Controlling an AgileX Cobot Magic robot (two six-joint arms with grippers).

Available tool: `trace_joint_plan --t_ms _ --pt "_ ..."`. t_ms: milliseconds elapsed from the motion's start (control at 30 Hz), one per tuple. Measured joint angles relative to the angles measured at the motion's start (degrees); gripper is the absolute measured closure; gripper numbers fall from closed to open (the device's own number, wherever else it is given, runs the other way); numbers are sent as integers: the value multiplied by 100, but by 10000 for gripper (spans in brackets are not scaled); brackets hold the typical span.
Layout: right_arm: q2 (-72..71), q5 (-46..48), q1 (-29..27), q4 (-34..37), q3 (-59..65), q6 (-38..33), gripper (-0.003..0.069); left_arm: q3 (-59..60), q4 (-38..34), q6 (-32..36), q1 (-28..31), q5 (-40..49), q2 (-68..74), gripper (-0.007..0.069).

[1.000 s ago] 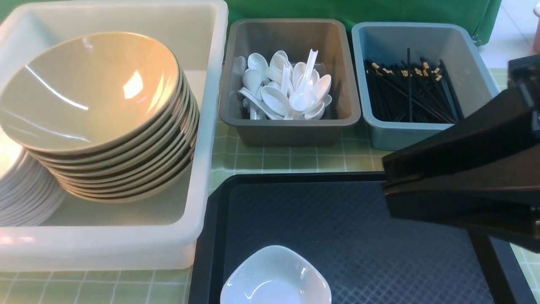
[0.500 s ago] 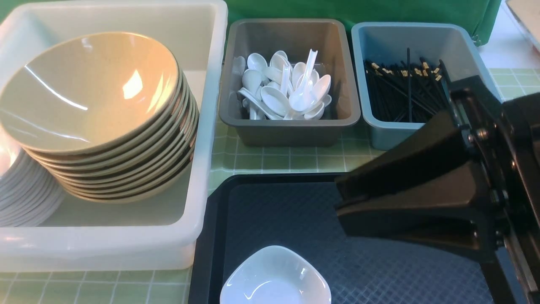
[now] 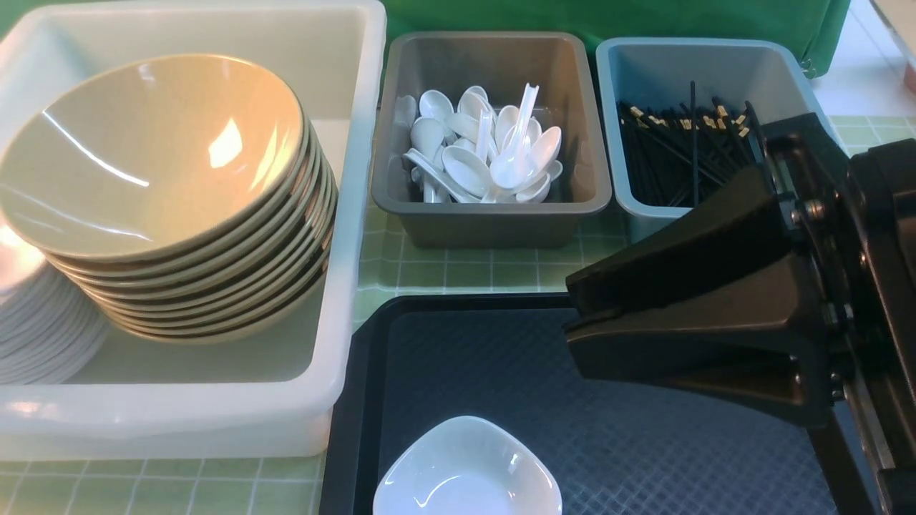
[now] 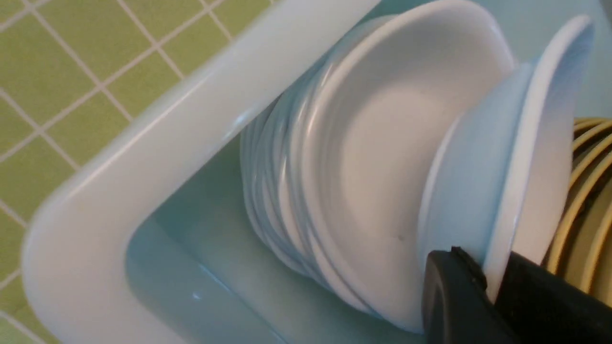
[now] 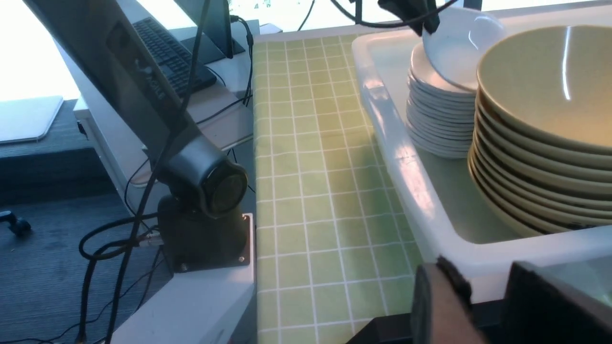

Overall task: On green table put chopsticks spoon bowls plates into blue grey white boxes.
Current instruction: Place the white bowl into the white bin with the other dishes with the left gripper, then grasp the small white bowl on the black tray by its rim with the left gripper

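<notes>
Green table (image 3: 472, 275): spoons (image 3: 486, 154), chopsticks (image 3: 687, 150), bowls (image 3: 157, 157) boxed. My left gripper (image 4: 490, 279) fingers clamp a plate (image 4: 478, 181) over white box (image 3: 361, 179) stack (image 4: 373, 143); right gripper (image 3: 572, 315) fingers apart, empty; last plate (image 3: 466, 472) on tray (image 3: 501, 357).

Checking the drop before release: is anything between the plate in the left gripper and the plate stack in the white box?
Nothing visible. The held plate hangs tilted right over the plate stack inside the white box; the bowls stand beside, not between.
</notes>
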Motion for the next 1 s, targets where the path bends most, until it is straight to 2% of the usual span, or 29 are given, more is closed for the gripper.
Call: trace_joint_plan --t_ms 200,400,467,533,667,767,833,867,900,933,1000 --pt "0 -14 0 0 0 0 454 0 383 -139 -213 76 0 444" --pt "0 -110 0 5 0 0 452 0 755 -377 -388 162 -20 144" --pt "0 -211 0 -2 0 0 448 0 1076 -638 -393 156 -96 41" --pt "0 -415 0 -145 0 72 444 0 1355 -942 -399 122 -201 -26" --pt "0 -742 0 -818 0 486 436 0 1503 -1121 -409 139 -344 -39" --pt "7 -716 -95 -1846 -114 1399 432 0 1465 -744 -707 197 -646 -39" --pt "7 -612 -190 -2162 -195 1692 432 0 1415 -511 -967 197 -780 -39" --pt "7 -546 -264 -2335 -252 1856 432 0 1371 -340 -1189 185 -926 -39" --pt "-17 -424 -429 -2554 -343 2107 432 0 1284 27 -1729 160 -1131 -39" --pt "-23 -402 -451 -2578 -349 2132 432 0 1275 72 -1807 152 -1187 -39" --pt "-209 -327 -722 -2704 -370 2330 431 0 1159 700 -2989 155 -1467 -34"
